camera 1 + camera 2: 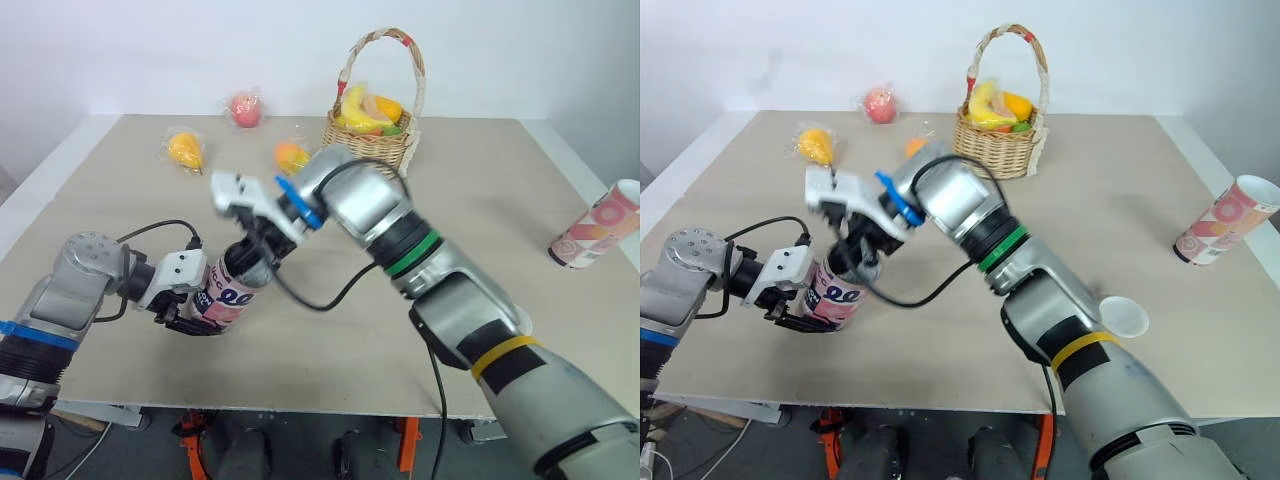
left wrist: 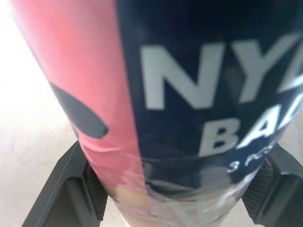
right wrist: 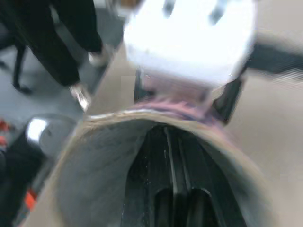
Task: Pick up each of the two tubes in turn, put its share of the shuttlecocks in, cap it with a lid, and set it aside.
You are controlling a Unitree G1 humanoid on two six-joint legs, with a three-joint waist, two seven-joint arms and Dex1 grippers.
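Observation:
My left gripper [image 1: 197, 303] is shut on a pink and navy tube [image 1: 233, 288], held tilted just above the table's front left. In the left wrist view its black fingers [image 2: 71, 189] clamp both sides of the tube [image 2: 189, 94]. My right gripper [image 1: 260, 245] is at the tube's open upper end. The right wrist view shows its two black fingers [image 3: 163, 198] close together inside the tube's mouth [image 3: 94, 142]; I see nothing between them. A second pink tube [image 1: 600, 232] stands capped at the table's right edge. One white lid [image 1: 1123, 316] lies by my right forearm.
A wicker basket [image 1: 372, 145] of fruit stands at the back middle. A wrapped apple [image 1: 245, 108], a yellow fruit [image 1: 185, 150] and an orange [image 1: 290, 157] lie at the back left. The table's front edge runs close under both arms.

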